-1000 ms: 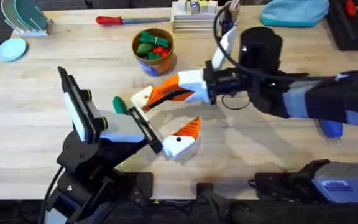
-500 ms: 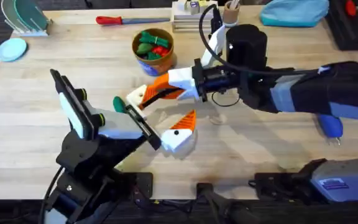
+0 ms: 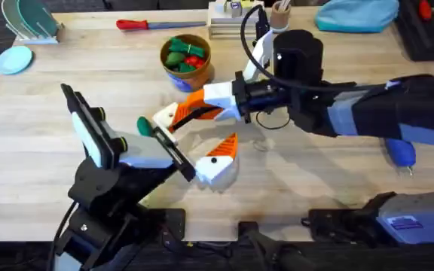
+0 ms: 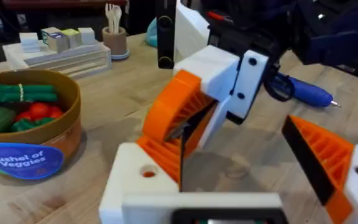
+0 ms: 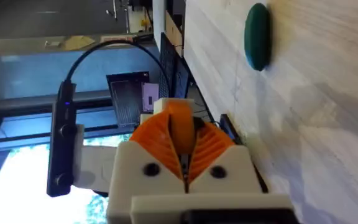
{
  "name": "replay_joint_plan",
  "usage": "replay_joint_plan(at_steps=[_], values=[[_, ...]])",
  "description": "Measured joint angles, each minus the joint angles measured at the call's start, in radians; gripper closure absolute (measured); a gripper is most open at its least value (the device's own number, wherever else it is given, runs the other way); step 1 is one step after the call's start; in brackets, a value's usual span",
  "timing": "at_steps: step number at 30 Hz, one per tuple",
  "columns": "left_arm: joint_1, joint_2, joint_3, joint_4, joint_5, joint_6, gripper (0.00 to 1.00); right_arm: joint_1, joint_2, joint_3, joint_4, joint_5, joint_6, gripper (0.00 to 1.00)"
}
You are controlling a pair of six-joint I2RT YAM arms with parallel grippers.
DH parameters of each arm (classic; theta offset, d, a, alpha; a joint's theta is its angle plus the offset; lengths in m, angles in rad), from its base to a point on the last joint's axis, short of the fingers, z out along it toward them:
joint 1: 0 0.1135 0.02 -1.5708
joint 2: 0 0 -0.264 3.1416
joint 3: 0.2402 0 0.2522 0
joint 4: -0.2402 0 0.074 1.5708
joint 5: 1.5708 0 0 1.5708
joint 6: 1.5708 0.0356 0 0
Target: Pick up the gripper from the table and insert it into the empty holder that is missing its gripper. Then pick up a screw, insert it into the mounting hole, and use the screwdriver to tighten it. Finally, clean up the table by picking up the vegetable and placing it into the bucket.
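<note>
Right gripper [image 3: 173, 114]: between a second and half a second ago it moved left toward the vegetable [image 3: 145, 126], then stopped; you now have it just beside it, closed on the loose orange finger, at the left gripper's empty holder.
Left gripper [image 3: 215, 162]: fingers spread, empty (near the vegetable).
Vegetable: on the table, short of the bucket [image 3: 185, 62].
Meaning: you're inserting the orange finger into that holder; keep hold of it.

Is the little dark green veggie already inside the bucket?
No, the dark green vegetable lies on the bare table, apart from the bucket, which holds other toy veggies.
</note>
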Motion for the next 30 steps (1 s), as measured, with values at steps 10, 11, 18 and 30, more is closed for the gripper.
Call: replay_joint_plan(at_steps=[10, 11, 18, 30], values=[[0.005, 0.0, 0.0, -0.002, 0.007, -0.018, 0.008, 0.014, 0.0, 0.008, -0.027, 0.031, -0.013, 0.993], [0.005, 0.0, 0.0, -0.002, 0.011, -0.019, 0.008, 0.014, 0.0, 0.008, -0.027, 0.033, -0.013, 0.993], [0.006, 0.0, 0.0, -0.002, 0.018, -0.02, 0.008, 0.014, 0.0, 0.008, -0.028, 0.033, -0.013, 0.993], [0.005, 0.0, 0.0, -0.001, 0.032, -0.018, 0.008, 0.006, 0.0, 0.008, -0.034, -0.004, -0.014, 0.844]])
